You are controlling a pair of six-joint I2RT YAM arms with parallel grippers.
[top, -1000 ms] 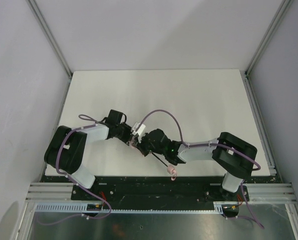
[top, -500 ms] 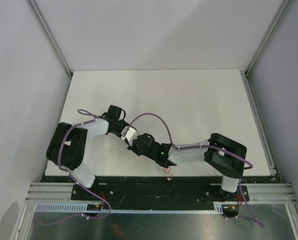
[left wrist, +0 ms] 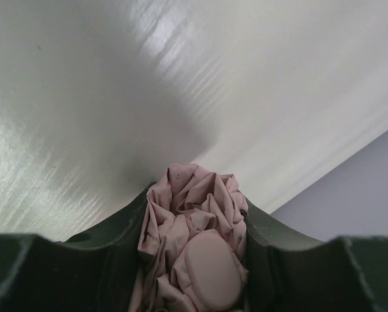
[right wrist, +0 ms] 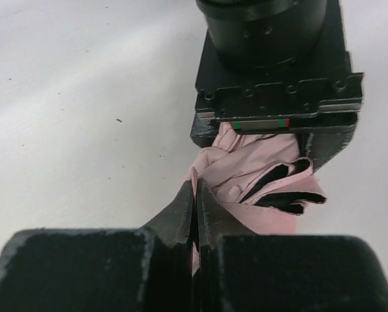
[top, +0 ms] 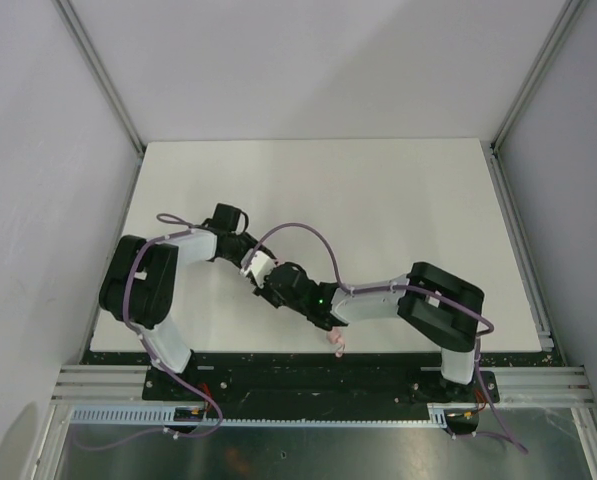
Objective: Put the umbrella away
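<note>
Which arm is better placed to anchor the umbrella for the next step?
Left, likely: the left gripper clamps the whole bunched umbrella; the right gripper merely pinches a thin fold.

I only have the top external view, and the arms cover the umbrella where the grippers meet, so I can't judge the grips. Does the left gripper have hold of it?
Observer: Yes. In the left wrist view the left gripper is closed on the umbrella, bunched pink fabric filling the gap between its fingers.
Operator: And the right one?
Observer: The right wrist view shows the right gripper with fingers pressed together, a thin fold of pink fabric seemingly pinched between them.
Operator: Anything hard in the left grip?
Observer: A smooth pink oval piece sits among the folds there; which part it is, I can't tell.
</note>
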